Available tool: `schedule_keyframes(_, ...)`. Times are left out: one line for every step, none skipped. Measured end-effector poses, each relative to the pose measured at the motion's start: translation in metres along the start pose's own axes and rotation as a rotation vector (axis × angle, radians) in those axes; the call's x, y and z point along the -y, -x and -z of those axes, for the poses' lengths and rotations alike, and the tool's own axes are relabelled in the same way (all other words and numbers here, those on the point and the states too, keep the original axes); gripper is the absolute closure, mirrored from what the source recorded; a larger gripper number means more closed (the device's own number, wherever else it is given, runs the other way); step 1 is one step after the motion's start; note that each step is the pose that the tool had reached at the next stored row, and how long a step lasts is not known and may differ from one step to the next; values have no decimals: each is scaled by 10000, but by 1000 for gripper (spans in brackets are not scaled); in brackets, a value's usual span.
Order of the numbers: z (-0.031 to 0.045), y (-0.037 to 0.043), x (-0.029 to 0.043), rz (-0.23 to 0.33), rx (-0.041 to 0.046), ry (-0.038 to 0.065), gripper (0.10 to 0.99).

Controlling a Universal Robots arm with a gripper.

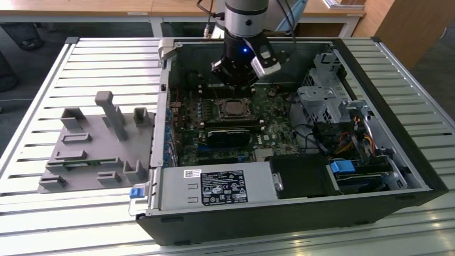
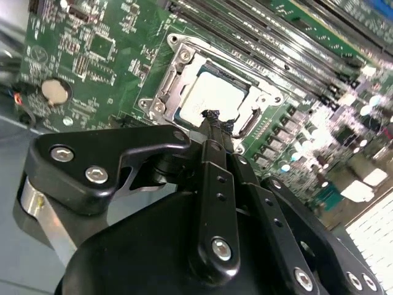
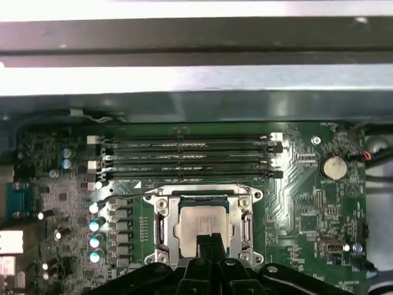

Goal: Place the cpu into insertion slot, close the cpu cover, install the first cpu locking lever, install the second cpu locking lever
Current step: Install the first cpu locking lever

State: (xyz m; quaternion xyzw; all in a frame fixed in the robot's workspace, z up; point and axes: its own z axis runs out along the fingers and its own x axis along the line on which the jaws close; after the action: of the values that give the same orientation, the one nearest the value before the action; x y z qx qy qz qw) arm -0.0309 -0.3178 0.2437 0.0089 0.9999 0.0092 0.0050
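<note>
Down inside the open black computer case [image 1: 284, 218], the black two-fingered hand [image 2: 212, 117] hovers with fingertips pressed together, holding nothing, just over the small square silver-topped cpu [image 3: 202, 222]. The chip's lying in the dark, silver-rimmed insertion slot [image 3: 253, 196], and the thin silver cpu cover frame [image 3: 161, 215] looks folded down around it. Guessing it's lever time, so push slow and straight and stay off the chip.
</note>
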Motion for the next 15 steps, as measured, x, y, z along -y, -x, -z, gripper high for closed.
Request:
schedule_keyframes(0,-2,0,100,-1,1,980)
schedule_keyframes(-1,-12,0,127,-2,4,980)
schedule_keyframes(-1,-31,1,131,-1,4,980)
schedule_keyframes(0,-56,1,130,-1,3,980)
schedule_keyframes(1,-84,2,128,-2,2,980)
schedule_keyframes(1,-109,2,126,-2,3,980)
schedule_keyframes(1,-130,2,107,-2,4,980)
schedule_keyframes(1,-148,2,61,0,6,980)
schedule_keyframes(1,-163,3,4,1,7,980)
schedule_keyframes(2,-183,3,-44,1,7,980)
schedule_keyframes(3,-204,4,-82,1,9,980)
schedule_keyframes(5,-225,4,-110,2,14,980)
schedule_keyframes(8,-245,4,-124,1,18,980)
schedule_keyframes(12,-264,4,-126,2,23,980)
schedule_keyframes(15,-284,5,-126,2,28,980)
